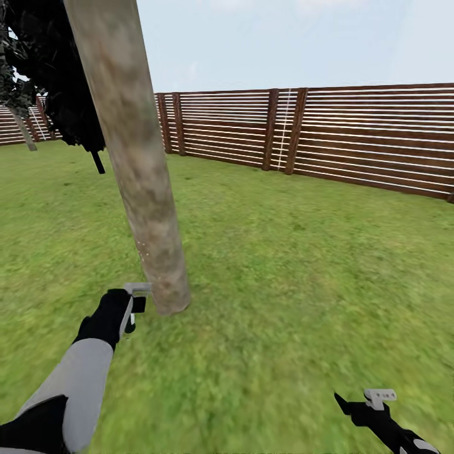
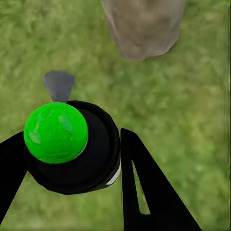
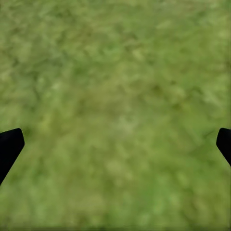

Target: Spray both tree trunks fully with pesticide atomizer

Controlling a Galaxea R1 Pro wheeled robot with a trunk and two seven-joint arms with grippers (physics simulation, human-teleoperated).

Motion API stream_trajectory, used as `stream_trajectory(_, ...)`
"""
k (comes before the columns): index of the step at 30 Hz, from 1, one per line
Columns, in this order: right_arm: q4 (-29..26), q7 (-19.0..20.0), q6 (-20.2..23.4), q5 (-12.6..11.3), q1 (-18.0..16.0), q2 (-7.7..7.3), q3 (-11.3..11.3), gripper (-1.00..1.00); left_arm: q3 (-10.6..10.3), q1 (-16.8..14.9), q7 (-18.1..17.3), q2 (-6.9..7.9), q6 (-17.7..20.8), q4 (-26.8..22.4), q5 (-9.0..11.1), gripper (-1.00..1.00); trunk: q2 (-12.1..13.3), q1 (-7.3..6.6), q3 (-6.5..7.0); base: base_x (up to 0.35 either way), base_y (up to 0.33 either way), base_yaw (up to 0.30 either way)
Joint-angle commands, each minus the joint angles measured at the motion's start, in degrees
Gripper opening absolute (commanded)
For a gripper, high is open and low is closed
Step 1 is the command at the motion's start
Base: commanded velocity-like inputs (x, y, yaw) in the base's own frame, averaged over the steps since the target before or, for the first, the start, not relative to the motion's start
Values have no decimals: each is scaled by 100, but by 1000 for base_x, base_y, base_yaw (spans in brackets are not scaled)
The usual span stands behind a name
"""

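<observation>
Down low, our left gripper (image 2: 72, 163) is clamped on the pesticide atomizer (image 2: 72, 149), held right beside the base of the leaning tree trunk (image 1: 135, 157). Our right gripper (image 3: 115, 144) hangs spread wide over bare grass (image 3: 115, 72), and further back stands the slatted wooden fence (image 1: 353, 132).

Tree trunk (image 1: 135, 164) cut off by the head view's top edge; crown unseen apart from dark foliage (image 1: 60, 75) clipped at the upper left. In the left wrist view the trunk is cropped above its base too. Atomizer (image 2: 72, 147) body mostly hidden under its green cap, nozzle blurred, possibly grey. Right gripper (image 3: 115, 144) fingertips clipped at both edges. Right arm (image 1: 388, 422) runs off frame. Fence (image 1: 328, 135) cut at right edge.
</observation>
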Motion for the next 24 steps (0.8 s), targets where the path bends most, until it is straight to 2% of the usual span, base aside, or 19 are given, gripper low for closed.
stream_trajectory(1, 0, 0, 0, 0, 0, 0, 0, 100, -14, -178, 0, -13, 96, -1, -15, -100, 0, 0, -1, -10, 0, 0)
stream_trajectory(3, 0, 0, 0, 0, 0, 0, 0, 100, -36, -490, -35, -17, 249, 7, -14, -100, 0, 0, -1, -4, 0, 0)
stream_trajectory(4, 0, 0, 0, 0, 0, 0, 0, 100, -84, -578, -160, 8, 330, 10, -15, -100, 0, 0, -1, -1, 0, 0)
stream_trajectory(5, 0, 0, 0, 0, 0, 0, -4, 100, -282, -633, -557, 58, 385, 8, -29, -100, 0, 0, -1, 0, 0, 0)
stream_trajectory(7, -6, 0, 0, 0, 0, -5, -8, 100, -915, -664, -1694, 310, 419, 18, -162, -100, 0, 0, -1, 0, 0, 0)
stream_trajectory(10, -10, 0, 0, 0, 0, -8, -8, 100, -1523, -673, -2737, 467, 422, 14, -238, -100, 0, 0, -1, 0, 0, 0)
stream_trajectory(12, -9, 0, 0, 0, 0, -9, -8, 100, -1636, -751, -3600, 835, 422, 13, -260, -100, 0, 0, -1, 0, 0, 0)
stream_trajectory(13, -11, -3, 0, 0, 0, -9, -8, 100, -1653, -866, -3982, 1102, 422, 18, -265, -100, 0, 0, -1, 0, 0, 0)
stream_trajectory(15, -9, -3, 0, 0, 0, -9, -8, 100, -1667, -1151, -4285, 1360, 424, 16, -270, -100, 0, 0, -1, 0, 0, 0)
stream_trajectory(16, -9, -6, 0, 0, 0, -9, -8, 100, -1675, -1368, -4336, 1408, 438, 15, -290, -100, 0, 0, -1, 0, 0, 0)
stream_trajectory(18, -15, -8, 0, 0, 0, -9, -8, 100, -1674, -1662, -4368, 1432, 599, 18, -467, -100, 0, 0, -1, 0, 0, 0)
stream_trajectory(20, -17, -9, 0, 0, 0, -9, -8, 100, -1673, -1959, -4387, 1423, 925, 11, -630, -100, 0, 0, -1, 0, 0, 0)
stream_trajectory(24, -18, -9, 0, 0, 0, -9, -8, 100, -1676, -2481, -4508, 1392, 1013, 34, -658, -100, 0, 0, -1, 0, 0, 0)
